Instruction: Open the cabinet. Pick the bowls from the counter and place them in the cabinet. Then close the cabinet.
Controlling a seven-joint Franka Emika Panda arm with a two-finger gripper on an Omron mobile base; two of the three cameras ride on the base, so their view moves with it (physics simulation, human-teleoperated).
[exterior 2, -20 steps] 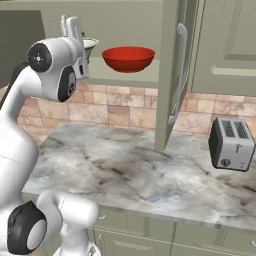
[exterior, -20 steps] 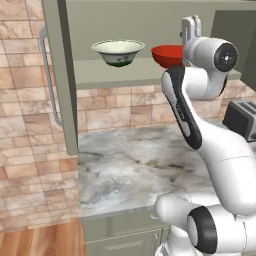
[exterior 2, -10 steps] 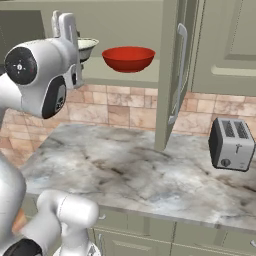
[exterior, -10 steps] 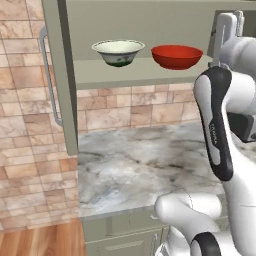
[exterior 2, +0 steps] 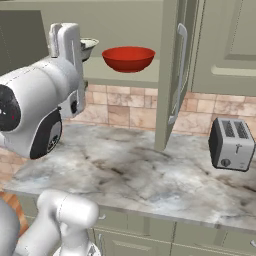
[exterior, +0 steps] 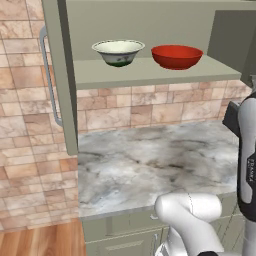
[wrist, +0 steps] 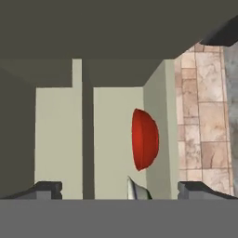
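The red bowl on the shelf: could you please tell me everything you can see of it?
The red bowl is round, glossy and plain red, wide at the rim and narrowing to a small foot. It looks like glazed ceramic or plastic. It stands upright on the green cabinet shelf, right of the white bowl and apart from it. Nothing else touches it. The hand view shows it sideways, beyond the open gripper.

The white arm [exterior: 247, 165] swings away toward 3 o'clock in the left base view. The red bowl [exterior: 177, 56], once half hidden, now shows whole.
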